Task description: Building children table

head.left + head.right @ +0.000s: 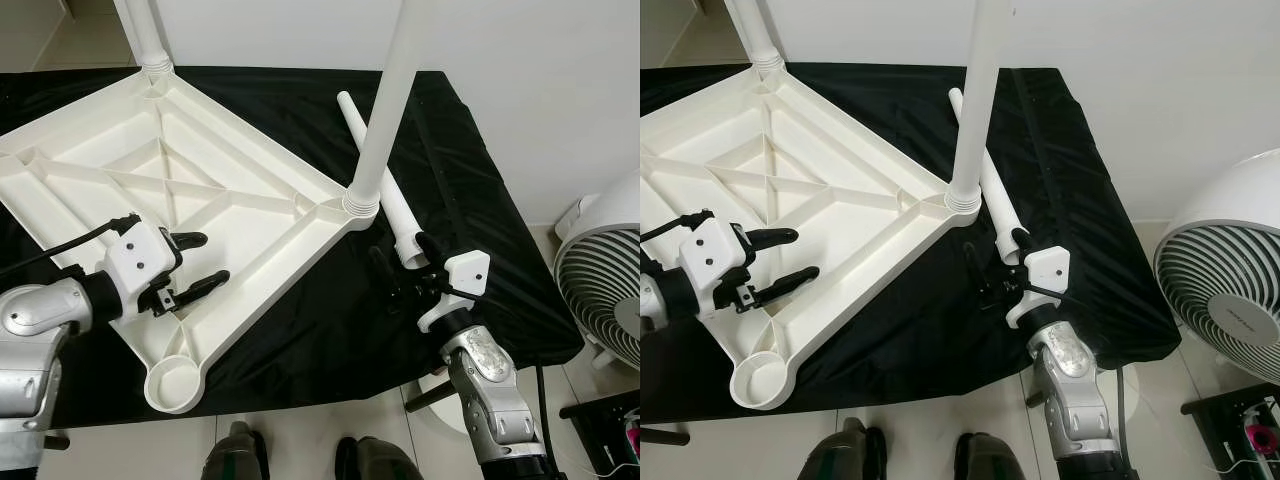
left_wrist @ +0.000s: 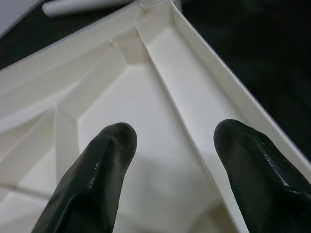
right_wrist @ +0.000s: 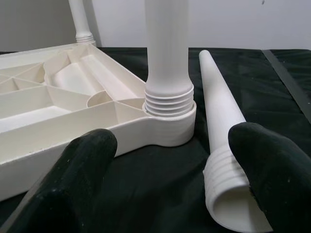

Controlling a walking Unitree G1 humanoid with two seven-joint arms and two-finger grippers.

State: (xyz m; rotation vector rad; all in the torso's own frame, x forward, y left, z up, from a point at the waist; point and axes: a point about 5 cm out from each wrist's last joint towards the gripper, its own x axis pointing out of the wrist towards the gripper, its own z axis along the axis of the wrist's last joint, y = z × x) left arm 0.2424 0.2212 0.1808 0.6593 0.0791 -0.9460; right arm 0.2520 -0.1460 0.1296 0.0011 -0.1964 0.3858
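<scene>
On the black cloth: white tabletop [image 1: 190, 190] lay upside down, sockets upward to take legs; two legs stood screwed in.
Left gripper [image 1: 195, 262]: fingers apart over the frame, probably to steady it.
Right gripper [image 1: 400, 268]: fingers spread beside the loose leg [image 1: 385, 175]'s threaded end, unclamped.

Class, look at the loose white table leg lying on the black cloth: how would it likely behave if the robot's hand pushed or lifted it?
The loose leg is a round, tapered tube, so it would probably roll, curving rather than going straight. It looks hollow at its threaded end, so likely light and stiff. The right hand, open beside that end, may find the smooth plastic slippery.
</scene>
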